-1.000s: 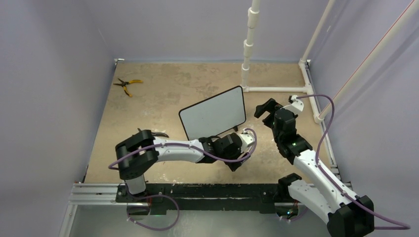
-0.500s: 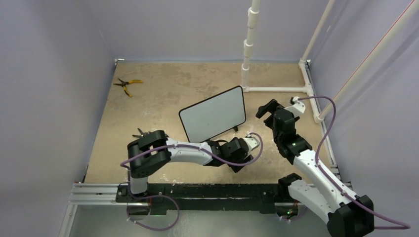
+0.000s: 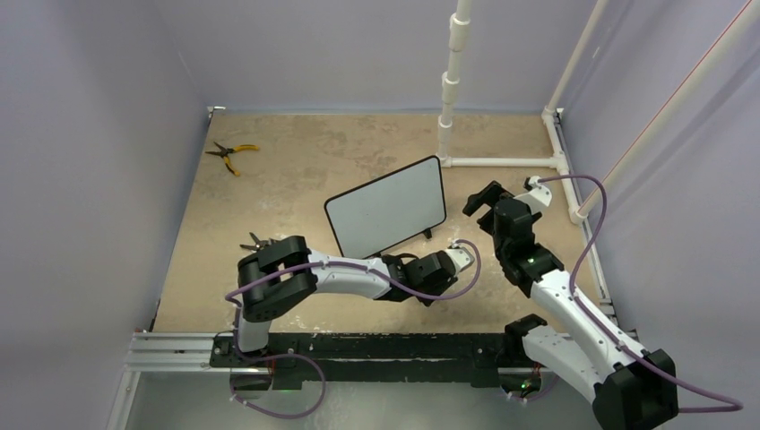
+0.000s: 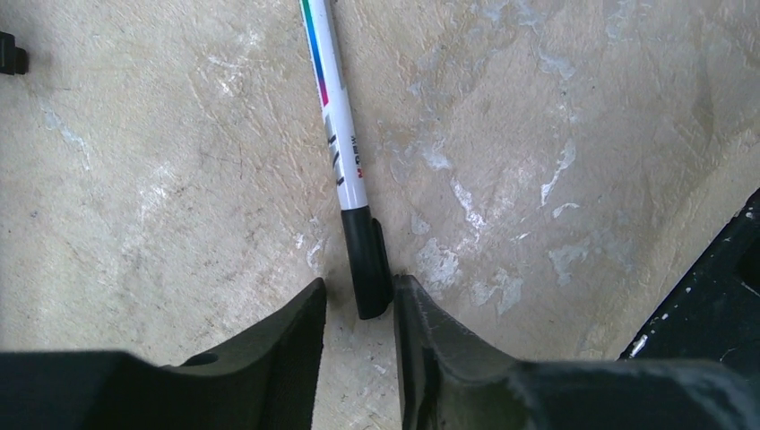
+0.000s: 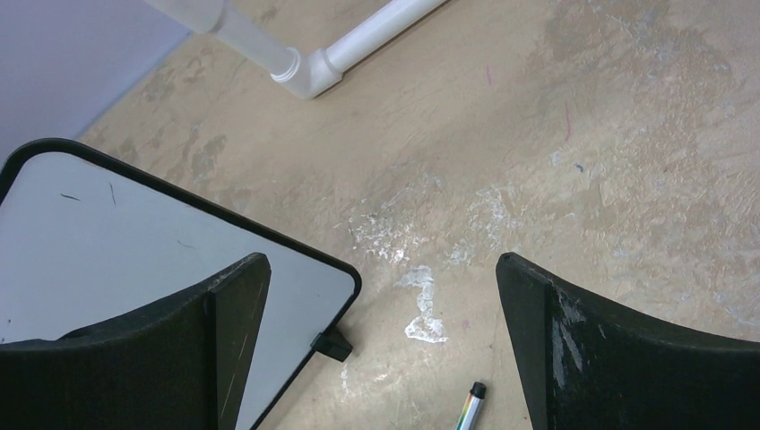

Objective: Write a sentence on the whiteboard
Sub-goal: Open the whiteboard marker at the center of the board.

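The whiteboard [image 3: 387, 208] is standing on its feet near the middle of the table [image 3: 296, 170], angled and bearing only faint stray specks, so no sentence is showing on it yet. The left gripper [image 4: 358, 313] is lying low toward the near edge, its jaws straddling the black cap end of a marker [image 4: 336, 143] flat on the table; whether they are actually pinching it cannot be told. The right gripper [image 5: 381, 260] is hanging spread wide and empty beside the board's right corner. Lifting, uncapping and all the writing are judged as still lying ahead.
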